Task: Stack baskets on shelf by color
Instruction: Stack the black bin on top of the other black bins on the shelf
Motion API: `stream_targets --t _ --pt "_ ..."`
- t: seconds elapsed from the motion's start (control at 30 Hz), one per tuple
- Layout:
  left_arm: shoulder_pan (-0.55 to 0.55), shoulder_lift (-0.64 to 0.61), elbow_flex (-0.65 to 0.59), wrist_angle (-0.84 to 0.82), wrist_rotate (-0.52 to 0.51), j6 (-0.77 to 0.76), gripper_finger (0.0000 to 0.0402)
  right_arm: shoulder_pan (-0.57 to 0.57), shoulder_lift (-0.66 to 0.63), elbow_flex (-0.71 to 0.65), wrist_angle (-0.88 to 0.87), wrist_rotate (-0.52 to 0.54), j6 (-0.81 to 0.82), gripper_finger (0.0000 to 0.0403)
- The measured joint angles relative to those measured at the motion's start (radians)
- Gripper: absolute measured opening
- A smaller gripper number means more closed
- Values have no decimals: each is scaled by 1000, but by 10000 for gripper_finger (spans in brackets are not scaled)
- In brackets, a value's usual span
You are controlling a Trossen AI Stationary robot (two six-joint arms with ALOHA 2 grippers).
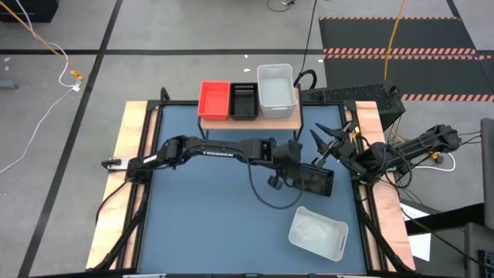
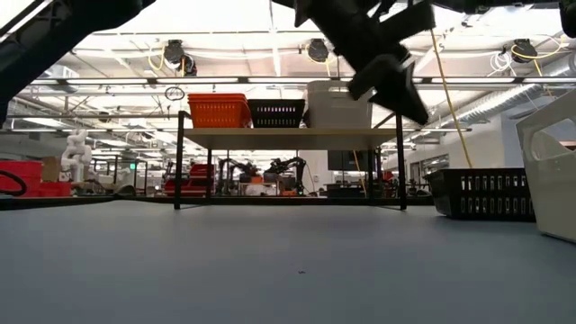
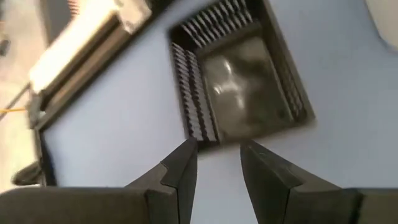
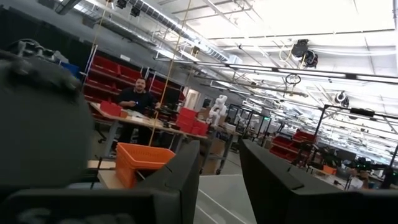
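Observation:
The light-wood shelf [image 1: 248, 119] stands at the table's far edge. Side by side on it are a red basket [image 1: 214, 100], a black slotted basket [image 1: 244, 100] and a white basket [image 1: 276, 91]. Another black basket [image 1: 318, 179] rests on its base on the blue table, right of centre. My left gripper [image 1: 299, 171] hovers open over that basket's left end, and the left wrist view shows its fingers [image 3: 217, 165] just short of the black basket's [image 3: 239, 81] rim. Another white basket [image 1: 317, 234] sits near the table's near right corner. My right gripper [image 1: 332, 143] is open in the air by the right edge.
The shelf [image 2: 288, 137] stands on thin black legs with open space beneath. In the low view the black basket [image 2: 481, 192] and the white basket [image 2: 549, 171] sit at the right. The table's left and near middle are bare blue surface [image 1: 208, 208]. A person sits in the room beyond [image 4: 138, 96].

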Motion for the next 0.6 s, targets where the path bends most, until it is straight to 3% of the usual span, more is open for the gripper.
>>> stream_targets --t 0.17,0.37,0.5,0.6 --pt "21 0 -5 -115 144 117 124 0 0 0 -10 0 -16 109" --pt "15 3 -67 -23 148 270 124 0 0 0 -9 0 -28 109" --pt "4 -1 -172 95 143 447 124 0 0 0 -9 0 -27 109" --pt "-1 6 -233 190 135 484 124 0 0 0 -9 0 -27 109"
